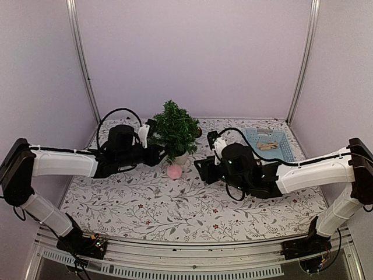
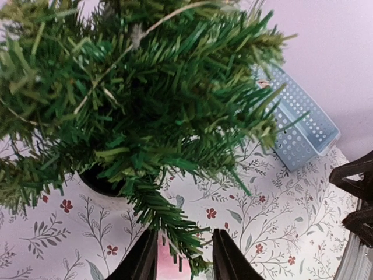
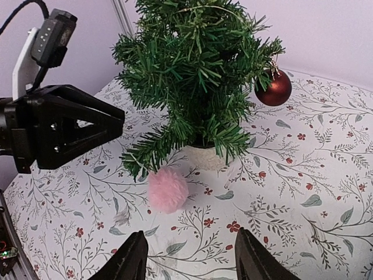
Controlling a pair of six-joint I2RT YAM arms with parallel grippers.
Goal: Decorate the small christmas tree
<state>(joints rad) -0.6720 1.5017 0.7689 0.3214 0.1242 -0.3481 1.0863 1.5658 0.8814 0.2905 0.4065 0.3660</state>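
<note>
The small christmas tree (image 1: 173,127) stands in its white pot (image 1: 181,157) at the back middle of the table, with bushy green branches (image 2: 145,87). A red bauble (image 3: 273,88) hangs on its right side. A fluffy pink pompom (image 3: 168,189) lies just under the tip of a low front branch; I cannot tell whether it hangs or rests on the cloth. My left gripper (image 2: 183,259) is at that branch from the left, open, with the branch tip between its fingers and pink showing below. My right gripper (image 3: 192,259) stands open and empty, a little short of the pompom.
A light blue perforated basket (image 1: 271,144) with small tan pieces in it sits at the back right, also seen as the blue basket (image 2: 303,125) beyond the tree. A floral cloth (image 1: 175,204) covers the table. Pale lavender walls close in behind and at both sides.
</note>
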